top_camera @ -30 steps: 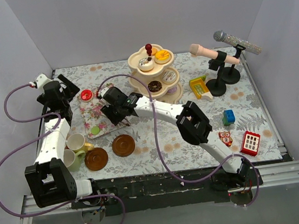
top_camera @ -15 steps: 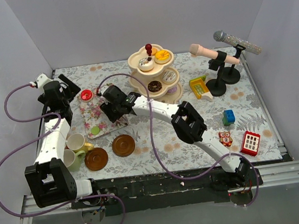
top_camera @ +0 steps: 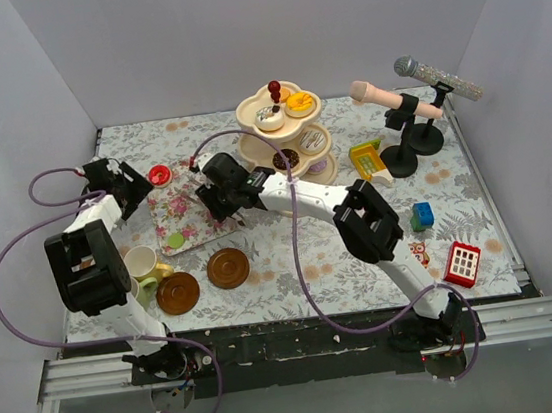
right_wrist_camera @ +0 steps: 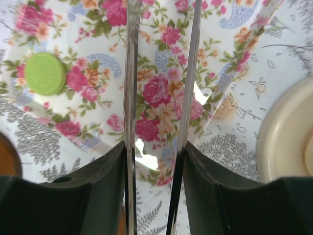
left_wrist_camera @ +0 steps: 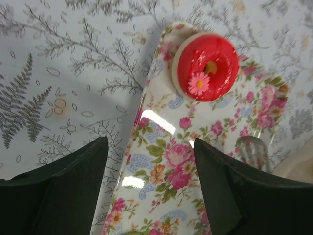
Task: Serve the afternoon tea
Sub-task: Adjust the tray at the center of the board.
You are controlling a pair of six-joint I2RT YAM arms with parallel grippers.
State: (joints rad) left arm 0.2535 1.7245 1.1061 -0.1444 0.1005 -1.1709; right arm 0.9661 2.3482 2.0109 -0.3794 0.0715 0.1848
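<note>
A floral tray [top_camera: 185, 218] lies left of the cream three-tier stand [top_camera: 287, 135], which has a red knob and carries several cakes. A red donut [left_wrist_camera: 208, 66] sits on the tray's far end and a green round sweet [right_wrist_camera: 45, 73] near its front. My left gripper [left_wrist_camera: 149, 142] hangs open over the tray's left rim, one finger above the cloth and one above the tray, just short of the donut. My right gripper [right_wrist_camera: 155, 147] is shut on the metal tongs [right_wrist_camera: 129, 88], whose arms reach out over the tray. A cream cup [top_camera: 142, 261], a green cup [top_camera: 137, 290] and two brown saucers [top_camera: 178, 292] stand at the front left.
Two toy microphones on a black stand [top_camera: 414, 99] occupy the back right. A yellow toy [top_camera: 366, 160], a blue block [top_camera: 421, 216], an owl block [top_camera: 416, 253] and a red toy phone [top_camera: 461, 264] lie to the right. Grey walls enclose the table.
My left arm has swung in to the tray's left rim beside the red donut, and its jaws have narrowed somewhat. My right gripper has carried the tongs a little toward the tray's far side.
</note>
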